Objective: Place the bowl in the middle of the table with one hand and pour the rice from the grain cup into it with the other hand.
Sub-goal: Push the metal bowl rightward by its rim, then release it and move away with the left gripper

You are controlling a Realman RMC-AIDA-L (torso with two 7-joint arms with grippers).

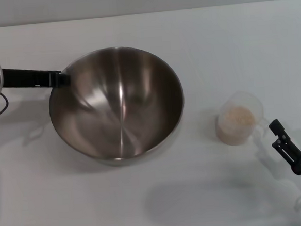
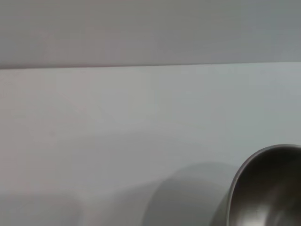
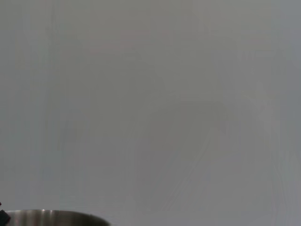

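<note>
Currently, the bowl (image 1: 117,105) sits on the table (image 1: 228,40), left of the table's centre in the head view, tilted so that its shiny interior faces the camera; nothing lies inside it. The left gripper (image 1: 61,78) reaches in from the left edge on a dark, slender link and meets the bowl at the far-left part of its rim; its fingers close on that rim, holding the bowl. The grain cup (image 1: 238,118) stands upright on the table to the right of the bowl, apart from it, with a clear gap of bare tabletop between the two. The rice (image 1: 237,119) fills the lower part of the cup as a pale granular mass. The right gripper (image 1: 293,133) is at the lower right of the head view, near the cup on its right side but not touching it; its dark fingers are spread apart with nothing between them. In the left wrist view, only a curved section of the bowl (image 2: 268,188) appears at one corner, with the white tabletop (image 2: 141,117) stretching beyond it. In the right wrist view, a thin arc of the bowl rim (image 3: 51,217) shows at one edge, and the rest is plain grey wall (image 3: 155,103).
</note>
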